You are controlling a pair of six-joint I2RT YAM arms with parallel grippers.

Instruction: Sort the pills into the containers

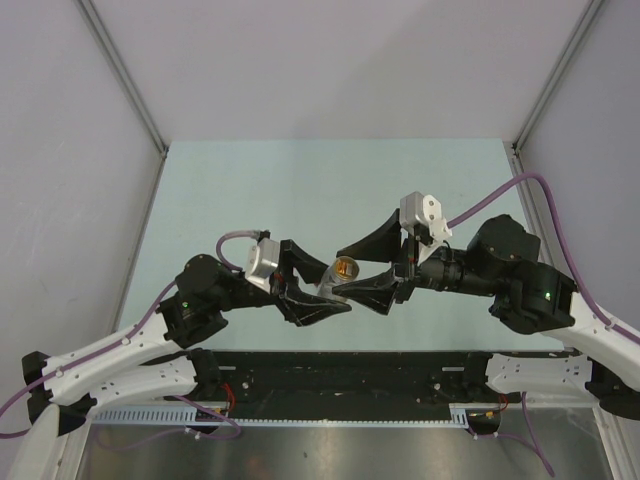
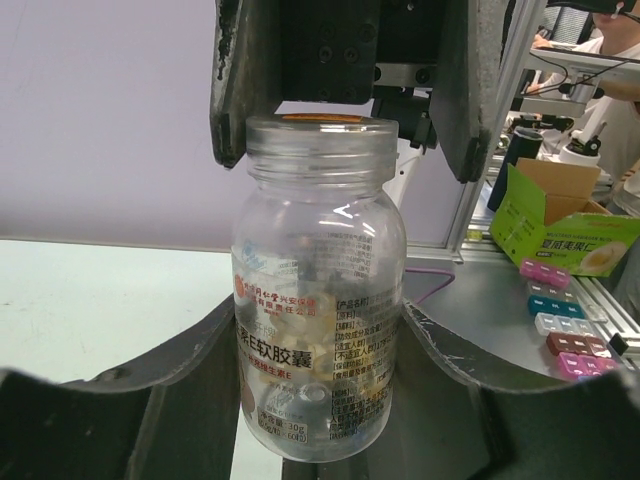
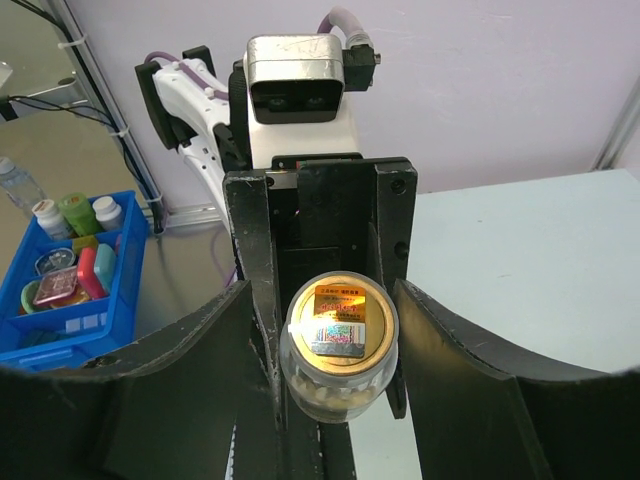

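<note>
Closest to the lens, in the left wrist view: left gripper clamped on the lower body of a clear bottle, one dark finger pressed to each side of the printed label. Neck threads bare, mouth covered by a gold foil seal with a small sticker at its centre. Inside, seen through the glass: pills, a pale yellowish heap in the lower part, true colour hard to judge behind the label.

Held in the air above the tabletop, over its near half and about midway between the left and right edges, mouth turned toward the right arm.

Opposite, right gripper spread wide, fingers flanking the bottle's neck with a gap to the glass on each side; gripping nothing.

Off the tabletop, on a grey surface at the right of the left wrist view: a row of small pill boxes in pink, blue, white, dark red and pink. Among them the dark red pill box, well apart from the bottle. Just behind the row, an open green carton.

Also off the tabletop, at the left of the right wrist view: a blue bin packed with small bottles and tubs.
</note>
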